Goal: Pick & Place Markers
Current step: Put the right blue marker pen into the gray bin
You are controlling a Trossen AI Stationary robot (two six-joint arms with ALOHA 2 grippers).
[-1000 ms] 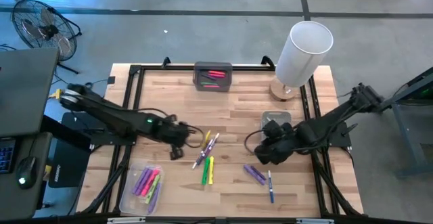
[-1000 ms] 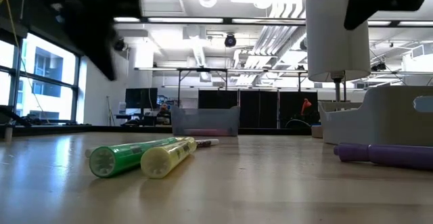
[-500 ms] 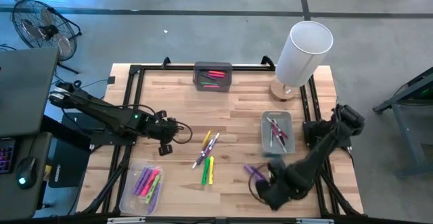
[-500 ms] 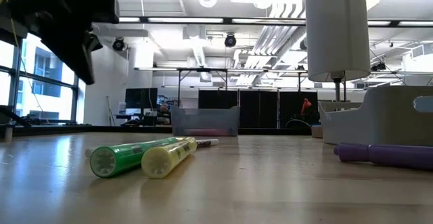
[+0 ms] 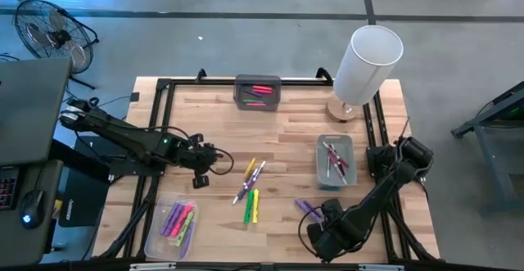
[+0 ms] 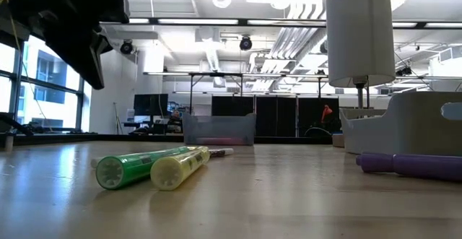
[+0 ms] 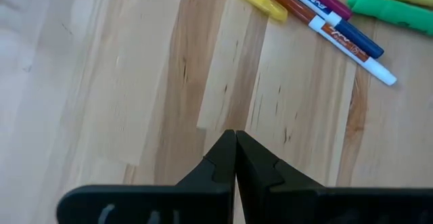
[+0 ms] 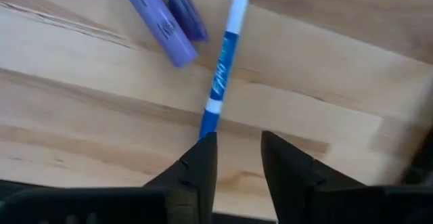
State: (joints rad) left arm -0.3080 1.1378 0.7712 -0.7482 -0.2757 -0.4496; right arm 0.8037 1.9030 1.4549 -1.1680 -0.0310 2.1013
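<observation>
Here the right gripper [image 8: 237,158] hangs spread over a blue marker [image 8: 220,68]; the left gripper [image 7: 235,160] sits pressed together.

An open-plan robotics laboratory or workshop: exposed white ceiling ducts [image 6: 289,40] with strip lighting, tall side windows [image 6: 43,87], distant dark computer monitors [image 6: 148,105], a polished grey concrete floor [image 5: 205,33], and a black round floor fan [image 5: 51,32] beside the butcher-block wooden workbench [image 5: 295,132].
</observation>
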